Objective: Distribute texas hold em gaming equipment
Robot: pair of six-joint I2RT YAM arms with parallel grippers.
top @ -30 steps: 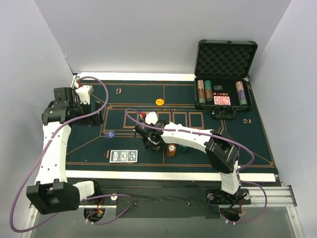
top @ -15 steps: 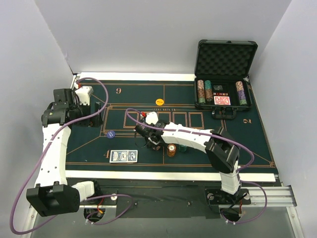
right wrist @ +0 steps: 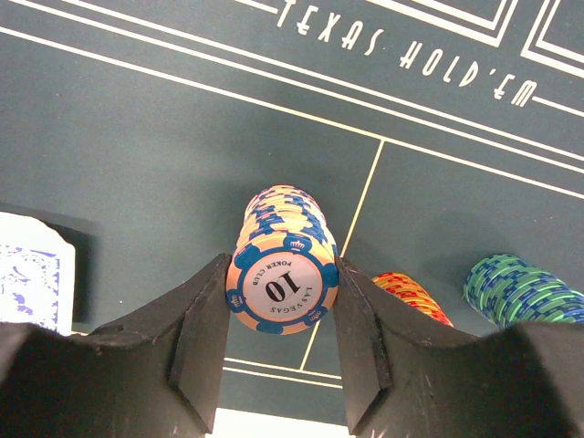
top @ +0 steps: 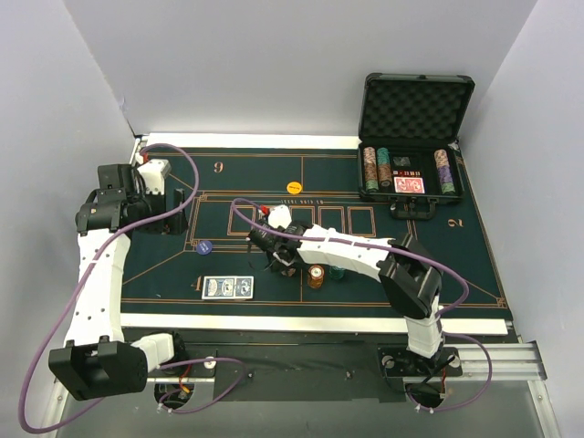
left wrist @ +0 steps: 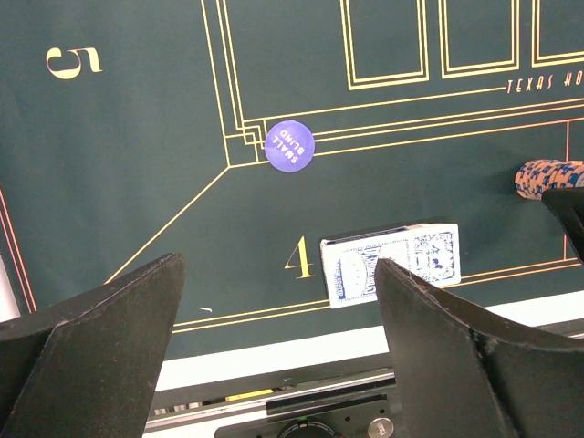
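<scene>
One peach chip stack (right wrist: 283,274) sits clamped between the jaws of my right gripper (right wrist: 281,315), half closed on its sides; I should lift straight up, squeezing evenly so none slip. My left gripper (left wrist: 278,306) hangs wide open, empty, apart from the blue cards (left wrist: 392,263) on the surface (left wrist: 137,164). Overhead, my arm hides this grip.
</scene>
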